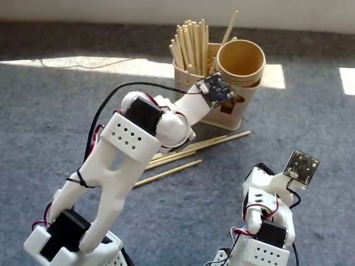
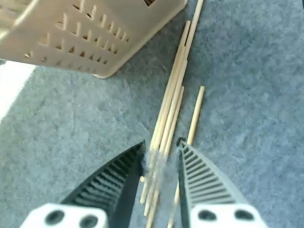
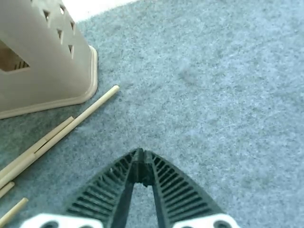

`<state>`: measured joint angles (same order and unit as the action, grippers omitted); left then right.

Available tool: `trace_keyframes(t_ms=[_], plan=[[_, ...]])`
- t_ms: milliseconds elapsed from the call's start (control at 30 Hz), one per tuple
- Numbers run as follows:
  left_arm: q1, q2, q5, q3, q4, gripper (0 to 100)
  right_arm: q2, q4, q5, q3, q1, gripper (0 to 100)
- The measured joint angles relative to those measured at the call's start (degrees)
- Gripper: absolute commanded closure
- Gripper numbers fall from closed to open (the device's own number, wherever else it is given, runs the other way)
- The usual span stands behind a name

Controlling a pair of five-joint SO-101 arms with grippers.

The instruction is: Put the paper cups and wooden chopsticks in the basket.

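Note:
A beige basket (image 1: 237, 113) stands at the back of the carpet, holding stacked paper cups (image 1: 241, 61) and a bunch of upright wooden chopsticks (image 1: 191, 44). Several loose chopsticks (image 1: 186, 154) lie on the carpet in front of it. My left arm (image 1: 138, 127) stretches over them. My left gripper (image 2: 161, 147) is open, well above the carpet, its jaws over the bundle of chopsticks (image 2: 173, 95); one separate chopstick (image 2: 195, 114) lies just outside a finger. My right gripper (image 3: 142, 165) is shut on nothing, over bare carpet near the basket's corner (image 3: 38, 61).
My right arm (image 1: 266, 194) sits folded at the front right. One chopstick (image 3: 90, 111) ends close to the basket's corner. A lone chopstick (image 1: 166, 173) lies nearest the front. Grey carpet spreads to the right of the basket and in front of the sticks.

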<state>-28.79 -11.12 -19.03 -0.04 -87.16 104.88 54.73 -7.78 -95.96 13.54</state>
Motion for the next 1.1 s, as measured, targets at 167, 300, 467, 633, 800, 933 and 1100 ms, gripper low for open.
trace_keyframes(t_ms=[167,300,467,633,800,933,1100], plan=[[-1.23,0.18,-1.41,7.30,0.97,88,0.00,0.00,0.00,0.00,0.00,99.3],[-2.73,0.26,-2.55,15.74,6.07,88,0.00,0.00,0.00,0.00,0.00,99.3],[-2.46,0.26,-2.46,24.88,14.77,83,0.00,0.00,0.00,0.00,0.00,99.3],[-2.81,0.26,-2.46,30.77,21.36,84,0.00,0.00,0.00,0.00,0.00,99.3],[-2.64,1.32,-2.55,32.97,24.79,84,0.00,0.00,0.00,0.00,0.00,99.3],[-1.76,8.00,-2.64,30.86,25.14,85,0.00,0.00,0.00,0.00,0.00,99.3],[0.26,18.81,-2.55,23.91,25.14,87,0.00,0.00,0.00,0.00,0.00,99.3]])
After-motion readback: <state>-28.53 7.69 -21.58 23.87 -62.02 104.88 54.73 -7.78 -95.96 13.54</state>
